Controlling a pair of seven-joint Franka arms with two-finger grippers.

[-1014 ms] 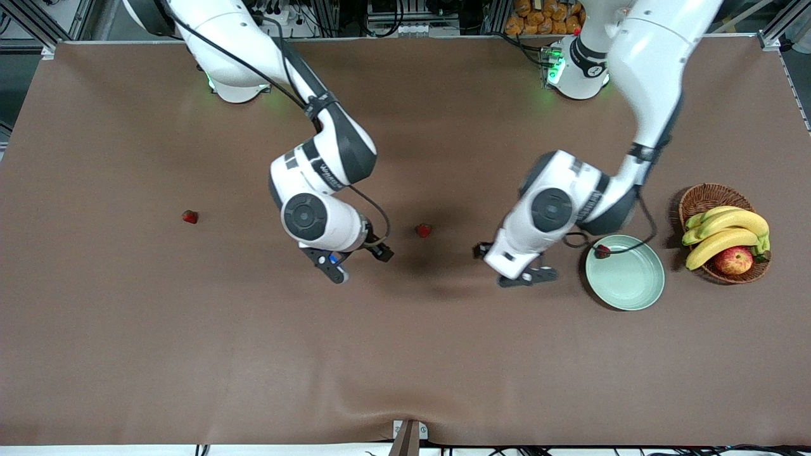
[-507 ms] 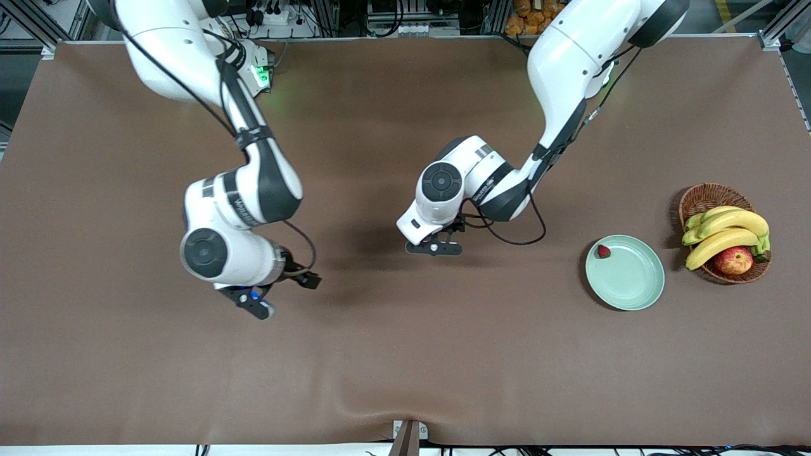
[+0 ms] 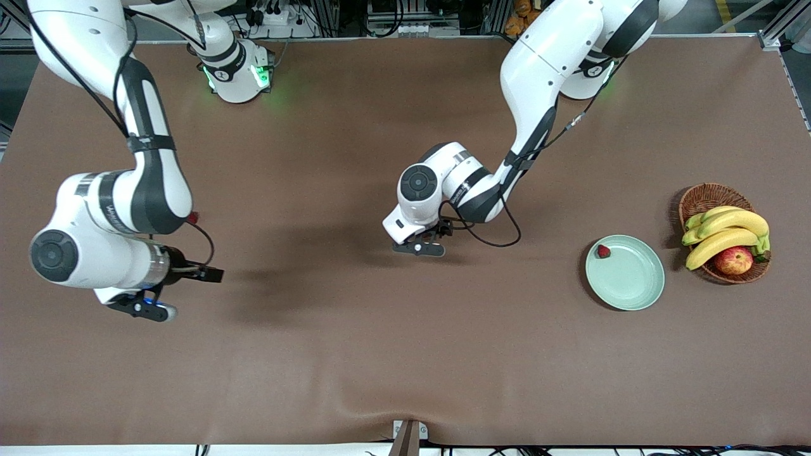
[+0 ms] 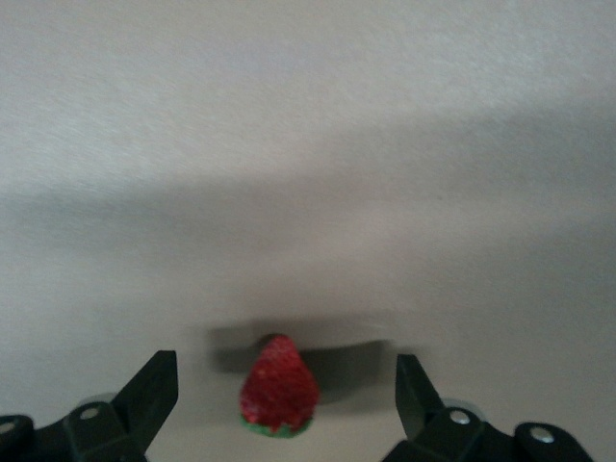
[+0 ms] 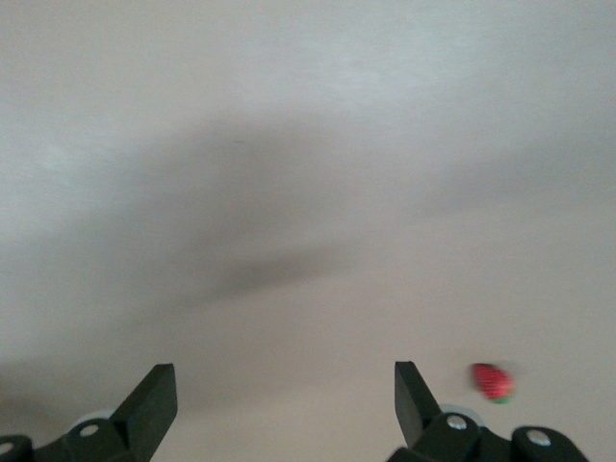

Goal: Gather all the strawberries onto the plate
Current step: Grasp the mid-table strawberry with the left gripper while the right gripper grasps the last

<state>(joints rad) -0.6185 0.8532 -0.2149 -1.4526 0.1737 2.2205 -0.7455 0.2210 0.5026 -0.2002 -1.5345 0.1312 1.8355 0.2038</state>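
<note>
Both hands spread: left hand point(image 4: 287, 399) straddling strawberry point(image 4: 279, 387), right hand point(image 5: 286, 399) aloft.

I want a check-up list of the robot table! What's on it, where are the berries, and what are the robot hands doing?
Surface: brown table, slightly rippled at the edge nearest the front camera.
Job's things: one strawberry in the plate; a second strawberry on the table between the left gripper's fingers; a third strawberry peeking out beside the right arm.
Clutter: wicker basket with bananas and an apple, beside the plate.
Grippers: left gripper open, low over the table's middle; right gripper open, over bare table.
Cables: black cables along both arms.
Surroundings: metal frame and equipment past the bases.
</note>
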